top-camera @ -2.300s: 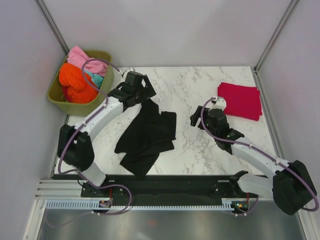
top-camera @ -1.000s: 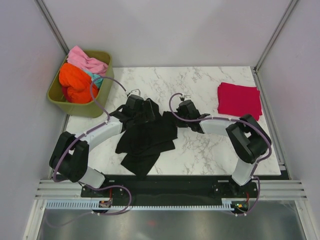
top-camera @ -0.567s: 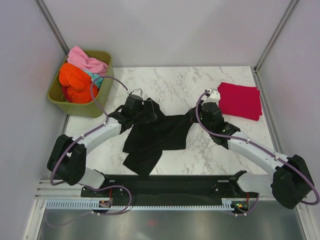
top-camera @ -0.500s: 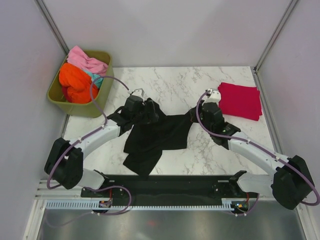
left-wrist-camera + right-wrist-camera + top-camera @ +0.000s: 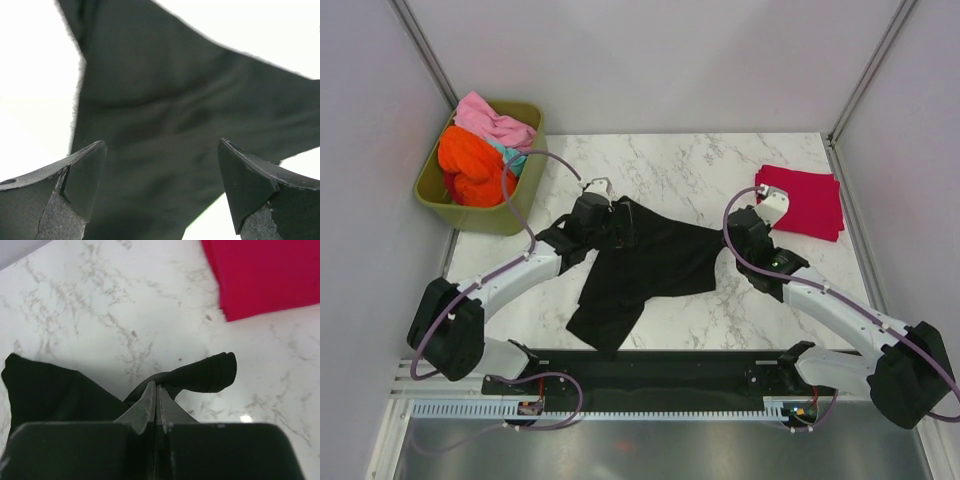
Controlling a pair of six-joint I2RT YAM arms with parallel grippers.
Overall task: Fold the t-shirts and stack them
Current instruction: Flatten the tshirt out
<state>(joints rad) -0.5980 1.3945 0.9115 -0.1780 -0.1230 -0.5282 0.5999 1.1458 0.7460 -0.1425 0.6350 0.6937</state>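
A black t-shirt lies partly spread on the marble table. My left gripper hovers over its upper left part, jaws wide open with only cloth below; in the left wrist view the left gripper holds nothing. My right gripper is shut on the shirt's right edge, and a rolled fold sticks out past the right gripper. A crimson t-shirt lies folded at the back right, also visible as the red cloth.
An olive-green tub stands at the table's back left corner, holding orange, pink and teal shirts. Grey walls close in the left, back and right sides. The arms' base rail runs along the near edge.
My right gripper has pulled the black shirt's edge to the right, stretching the cloth wider across the table. The left gripper stays over the shirt's upper left, open.
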